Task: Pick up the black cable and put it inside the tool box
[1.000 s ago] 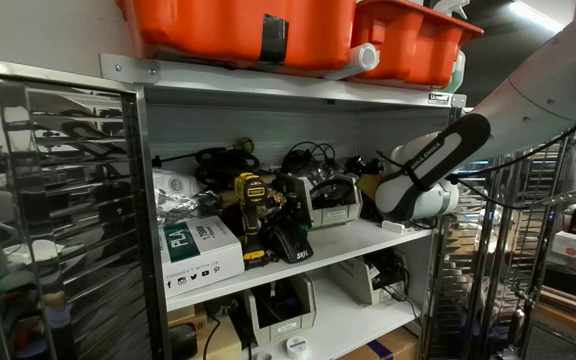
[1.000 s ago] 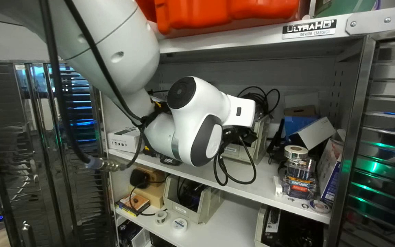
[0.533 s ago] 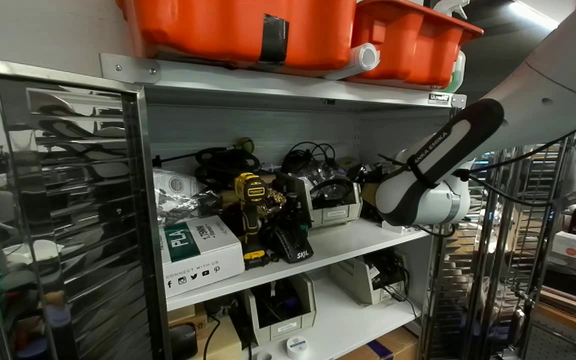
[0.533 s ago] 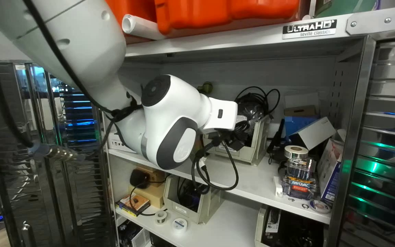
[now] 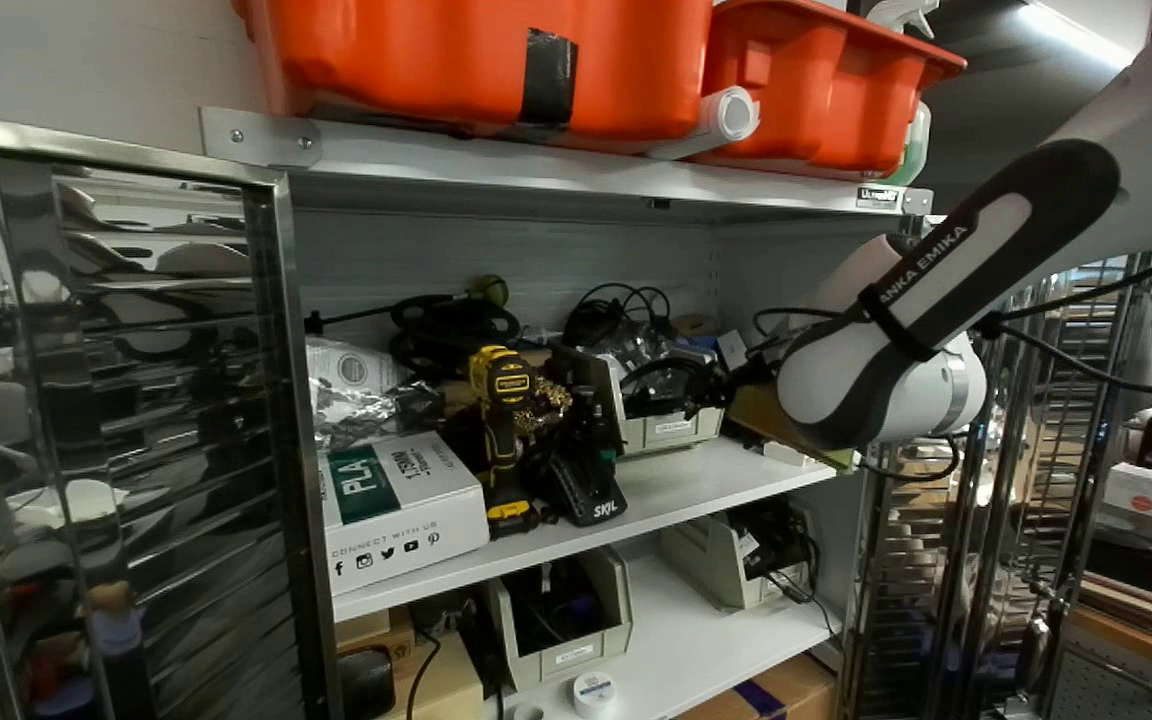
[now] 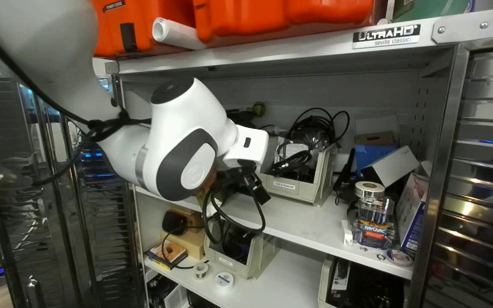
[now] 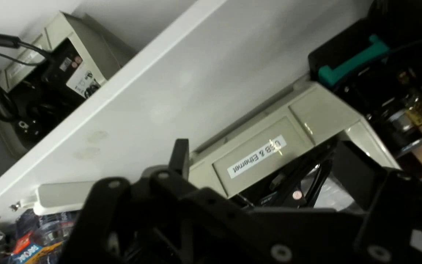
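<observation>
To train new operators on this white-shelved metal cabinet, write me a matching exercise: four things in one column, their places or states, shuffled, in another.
Column one
1. Black two-fingered gripper
2. Gray plastic bin labelled USB & Ethernet
3. Yellow-and-black cordless drill
4. Large orange plastic tub

Column two
A. Upright beside the white cardboard box marked PLA
B. On top of the metal cabinet
C. Black cables show inside it
D. Open, jaws apart

Pairs: 1-D; 2-C; 3-A; 4-B
</observation>
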Robot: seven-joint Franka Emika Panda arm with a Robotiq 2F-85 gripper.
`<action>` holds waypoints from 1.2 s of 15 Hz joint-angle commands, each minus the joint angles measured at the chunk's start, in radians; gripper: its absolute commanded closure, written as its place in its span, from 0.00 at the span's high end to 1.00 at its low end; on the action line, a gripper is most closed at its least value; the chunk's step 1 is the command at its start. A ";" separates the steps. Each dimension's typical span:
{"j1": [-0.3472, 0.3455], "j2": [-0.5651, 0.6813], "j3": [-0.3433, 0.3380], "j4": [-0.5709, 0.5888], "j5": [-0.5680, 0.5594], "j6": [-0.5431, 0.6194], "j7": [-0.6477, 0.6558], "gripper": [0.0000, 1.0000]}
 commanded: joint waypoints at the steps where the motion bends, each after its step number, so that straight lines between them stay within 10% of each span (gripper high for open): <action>1: -0.107 -0.101 0.174 -0.047 0.068 -0.188 -0.054 1.00; 7: -0.135 -0.205 0.188 -0.016 0.451 -0.649 -0.417 1.00; 8: -0.009 -0.223 0.038 -0.014 0.453 -0.724 -0.430 1.00; 11: 0.022 -0.264 -0.082 0.002 0.351 -0.945 -0.406 1.00; 18: 0.064 -0.262 -0.214 0.113 0.198 -1.364 -0.450 1.00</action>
